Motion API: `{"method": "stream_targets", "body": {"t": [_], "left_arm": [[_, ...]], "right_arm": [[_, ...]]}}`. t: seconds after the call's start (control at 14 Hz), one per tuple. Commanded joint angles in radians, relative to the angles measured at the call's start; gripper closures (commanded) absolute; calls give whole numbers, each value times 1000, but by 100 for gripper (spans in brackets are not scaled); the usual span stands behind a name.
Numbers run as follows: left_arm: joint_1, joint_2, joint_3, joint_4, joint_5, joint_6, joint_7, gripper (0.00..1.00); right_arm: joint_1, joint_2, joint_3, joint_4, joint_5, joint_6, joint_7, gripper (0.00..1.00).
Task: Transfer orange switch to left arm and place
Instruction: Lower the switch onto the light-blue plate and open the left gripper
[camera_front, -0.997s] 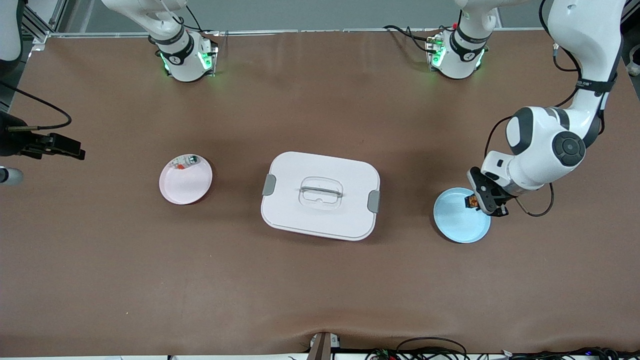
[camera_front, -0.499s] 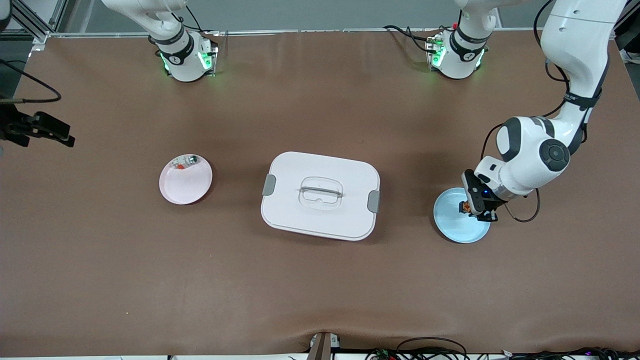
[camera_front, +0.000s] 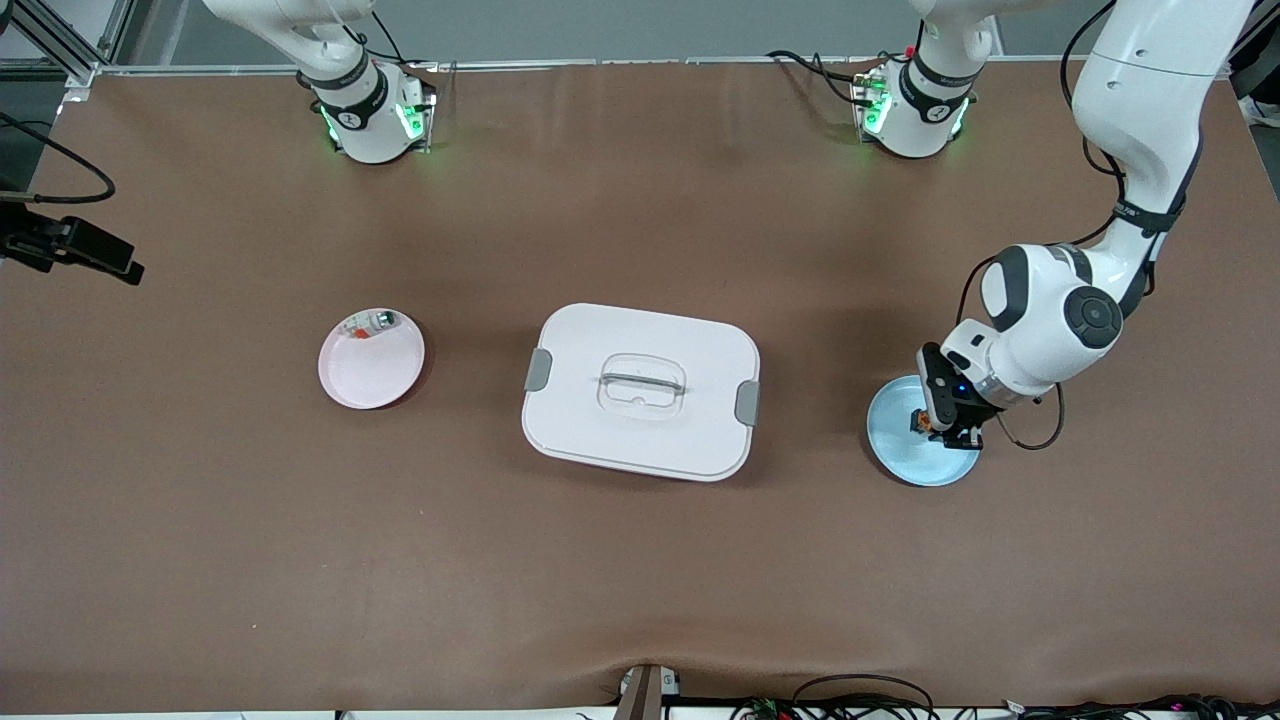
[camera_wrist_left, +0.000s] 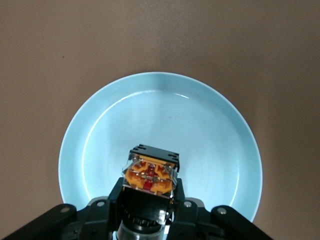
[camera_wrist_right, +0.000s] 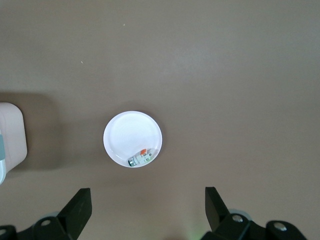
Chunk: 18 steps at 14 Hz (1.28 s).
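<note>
The orange switch (camera_wrist_left: 150, 171), a black block with an orange band, sits between the fingers of my left gripper (camera_wrist_left: 149, 192), which is shut on it. The gripper (camera_front: 941, 426) holds it low over the blue plate (camera_front: 905, 455), which fills the left wrist view (camera_wrist_left: 165, 110). The white box (camera_front: 640, 390) with grey latches stands at the table's middle. My right gripper (camera_wrist_right: 147, 202) is open and empty, up in the air over the right arm's end of the table (camera_front: 95, 257).
A pink plate (camera_front: 375, 375) lies between the box and the right arm's end, with a small clear-whitish piece (camera_front: 370, 323) on its rim; both show in the right wrist view (camera_wrist_right: 131, 132). A corner of the box (camera_wrist_right: 10, 137) shows there too.
My left gripper has come down toward the blue plate with the switch in it. My right gripper has drifted a little toward the bases at the table's end.
</note>
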Motion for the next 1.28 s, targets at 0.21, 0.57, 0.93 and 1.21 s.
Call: {"method": "stream_targets", "body": {"t": [0.21, 0.57, 0.93, 1.21], "left_arm": [[5, 34, -6, -1, 39, 50, 15, 92], [8, 39, -6, -4, 38, 64, 2, 59], [14, 2, -6, -33, 38, 55, -91, 0], [19, -56, -7, -29, 38, -6, -189, 0]], "right_arm": [[40, 54, 13, 84, -37, -34, -4, 0], [62, 60, 11, 88, -30, -42, -7, 0], [21, 58, 4, 87, 101, -10, -104, 0], [3, 55, 4, 84, 66, -10, -229, 0]]}}
